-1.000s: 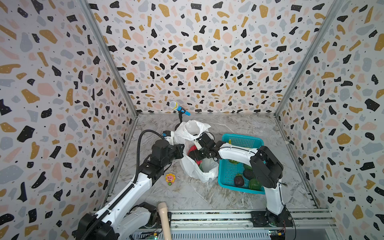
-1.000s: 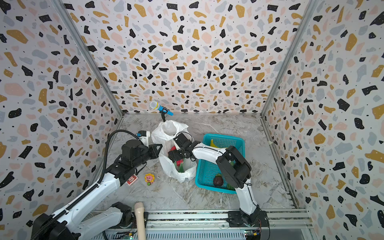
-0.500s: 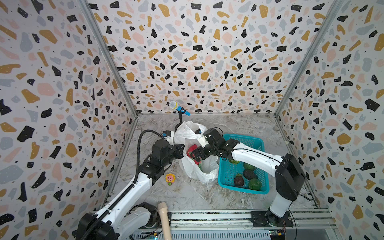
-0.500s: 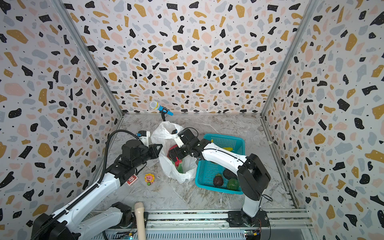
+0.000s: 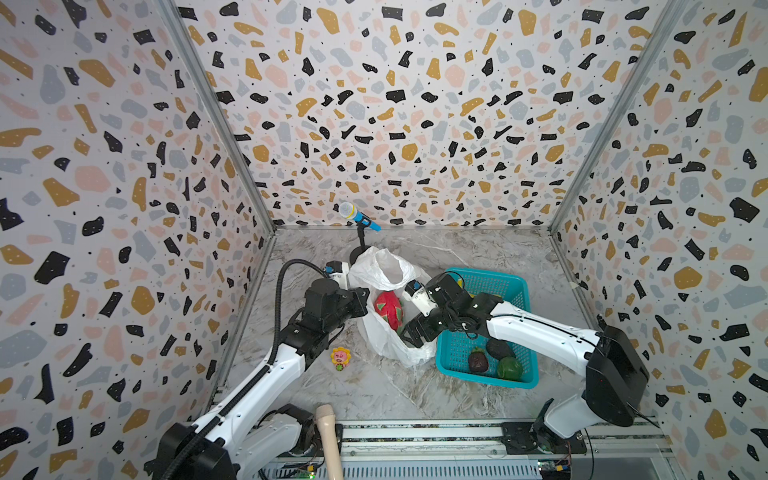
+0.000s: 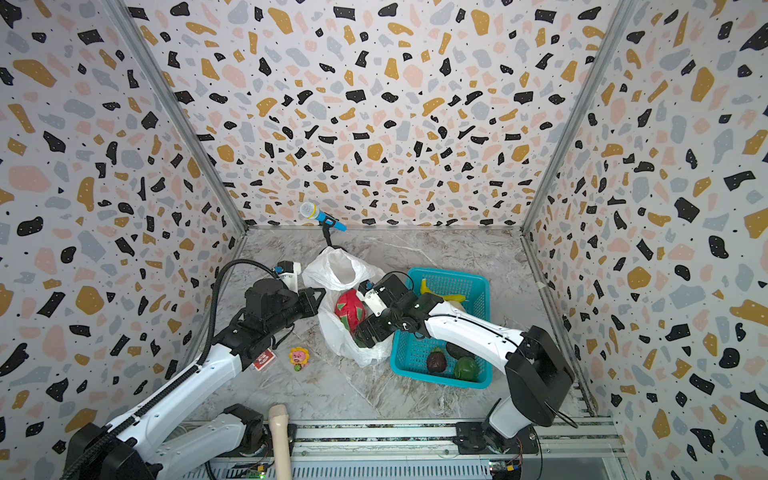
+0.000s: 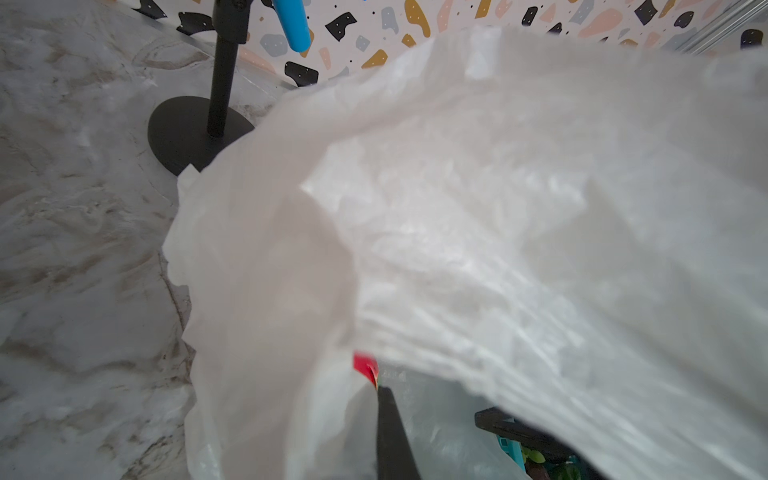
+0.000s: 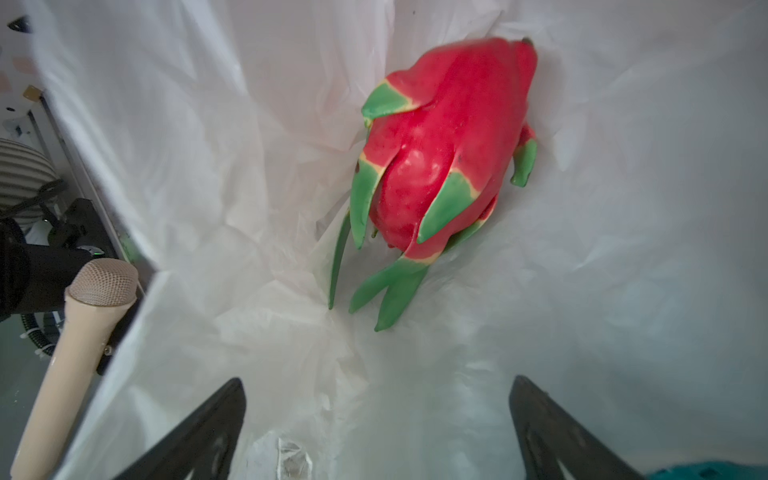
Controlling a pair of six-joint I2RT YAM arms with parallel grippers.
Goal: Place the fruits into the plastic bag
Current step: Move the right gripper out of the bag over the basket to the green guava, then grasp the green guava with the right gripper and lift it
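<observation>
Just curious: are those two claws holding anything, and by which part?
Left gripper pinches the bag by its rim. Right gripper, open inside the bag, holds nothing.

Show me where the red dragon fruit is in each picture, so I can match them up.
Top view: dragon fruit in the open bag, left of the basket.
Top view: same spot, in the bag.
Left wrist: only a red sliver under the bag's fold.
Right wrist: close up, lying on the bag's plastic, beyond the open right hand.
Shared landmark: the white bag.
</observation>
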